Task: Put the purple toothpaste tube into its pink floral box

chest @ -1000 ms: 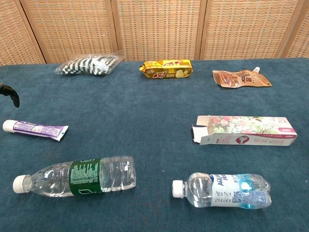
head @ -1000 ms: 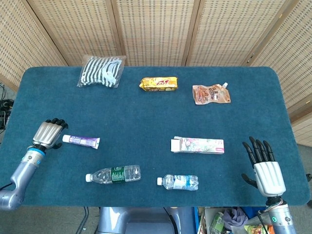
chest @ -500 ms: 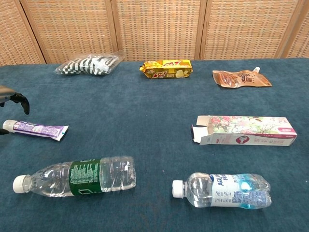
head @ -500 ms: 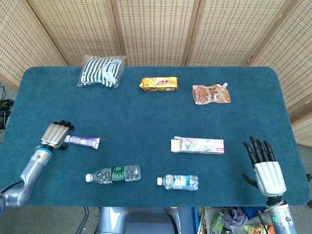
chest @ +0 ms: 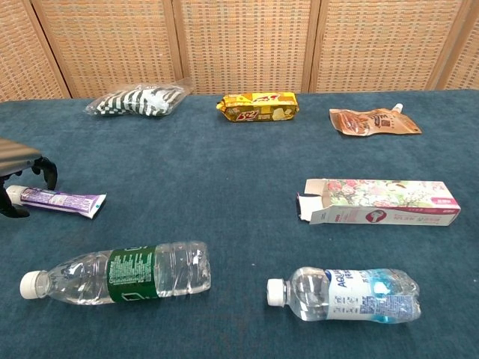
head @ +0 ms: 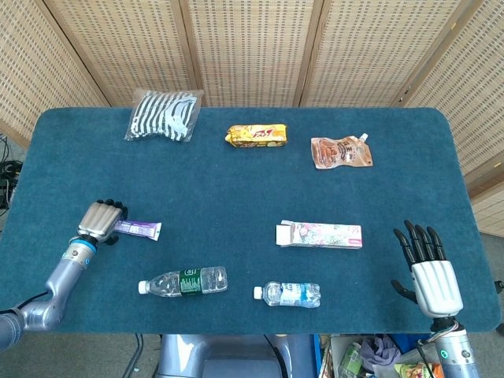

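The purple toothpaste tube (head: 138, 229) (chest: 61, 200) lies flat on the blue table at the left, white cap pointing left. My left hand (head: 102, 221) (chest: 22, 168) hovers over the cap end, fingers curled down around it, holding nothing. The pink floral box (head: 320, 235) (chest: 376, 202) lies on its side right of centre, its open flap facing left. My right hand (head: 427, 270) stays at the table's right front corner, fingers spread, empty, shown only in the head view.
Two plastic bottles lie near the front edge: a green-labelled one (head: 183, 281) (chest: 117, 274) and a blue-labelled one (head: 288, 294) (chest: 345, 294). At the back are a striped bag (head: 165, 115), a yellow snack pack (head: 257, 135) and a brown spout pouch (head: 341, 152).
My left hand has moved right and down, from beside the tube's cap to directly over it. The tube, box and right hand have not moved.
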Tool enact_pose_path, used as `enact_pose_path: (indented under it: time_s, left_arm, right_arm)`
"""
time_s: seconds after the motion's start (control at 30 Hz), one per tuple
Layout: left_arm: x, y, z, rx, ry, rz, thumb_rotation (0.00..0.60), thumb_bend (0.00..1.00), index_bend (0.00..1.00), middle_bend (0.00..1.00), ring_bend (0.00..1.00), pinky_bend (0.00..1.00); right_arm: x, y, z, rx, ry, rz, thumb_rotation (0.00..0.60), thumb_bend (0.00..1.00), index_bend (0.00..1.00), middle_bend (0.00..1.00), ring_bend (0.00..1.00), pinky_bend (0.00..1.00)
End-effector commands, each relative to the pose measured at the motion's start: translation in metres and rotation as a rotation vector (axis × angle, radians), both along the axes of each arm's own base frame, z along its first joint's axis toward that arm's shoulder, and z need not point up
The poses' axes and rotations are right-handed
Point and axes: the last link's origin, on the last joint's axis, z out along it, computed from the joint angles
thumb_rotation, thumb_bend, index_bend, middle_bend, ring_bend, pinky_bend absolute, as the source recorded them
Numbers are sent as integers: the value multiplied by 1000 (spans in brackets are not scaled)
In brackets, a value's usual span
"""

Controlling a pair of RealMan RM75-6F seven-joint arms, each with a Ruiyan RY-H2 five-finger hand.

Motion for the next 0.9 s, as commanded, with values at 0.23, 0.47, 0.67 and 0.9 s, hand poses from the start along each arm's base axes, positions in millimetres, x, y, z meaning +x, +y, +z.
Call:
enact_pose_path:
  time_s: [0.23, 0.47, 0.67, 0.9]
  left_arm:
    - [12, 1, -14, 84, -47, -110, 600, 263, 757, 648, 543, 565]
    - [21, 1, -6, 111, -92, -204, 600, 263, 802, 682, 575, 589]
    - [32, -2, 18, 148, -121, -319, 600, 264, 808, 682, 575, 589]
    - [45, -10, 57, 191, -227, -390, 600, 263, 809, 682, 575, 589]
  right_arm:
    - [0, 0, 1, -4, -7, 1, 600, 89, 63, 0, 0, 0]
    - [-1, -1, 0, -1, -8, 0, 600, 88, 63, 0, 0, 0]
    - [0, -1, 0, 8, -24, 3, 600, 88, 63, 0, 0, 0]
    - [7, -12, -9, 63, -61, -2, 600, 89, 62, 0, 0, 0]
